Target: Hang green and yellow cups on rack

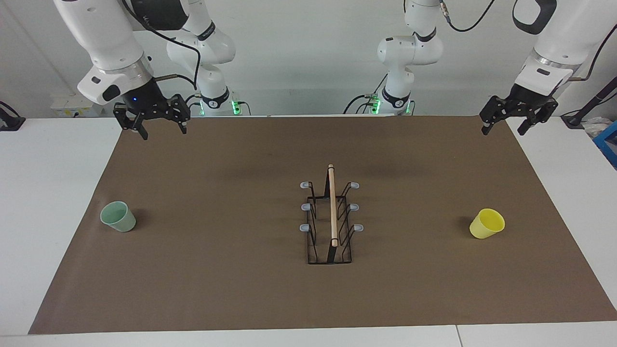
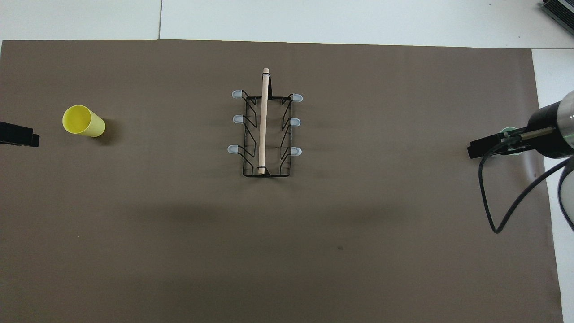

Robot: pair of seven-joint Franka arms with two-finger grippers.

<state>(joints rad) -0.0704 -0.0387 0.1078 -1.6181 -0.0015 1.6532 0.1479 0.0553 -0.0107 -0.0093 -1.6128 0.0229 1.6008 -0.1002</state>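
A pale green cup (image 1: pixel 118 217) stands upright on the brown mat toward the right arm's end. A yellow cup (image 1: pixel 487 223) (image 2: pixel 83 121) stands upright toward the left arm's end. Between them is the black wire rack (image 1: pixel 330 217) (image 2: pixel 264 130) with a wooden rod on top and bare grey-tipped pegs. My right gripper (image 1: pixel 164 131) hangs open and empty, high over the mat's edge by the robots. In the overhead view it covers most of the green cup (image 2: pixel 506 132). My left gripper (image 1: pixel 503 129) hangs open and empty over the mat's other corner by the robots.
The brown mat (image 1: pixel 231 289) covers most of the white table (image 1: pixel 48 193). A blue box (image 1: pixel 608 140) sits at the table's edge at the left arm's end. A cable (image 2: pixel 489 202) loops down from the right arm.
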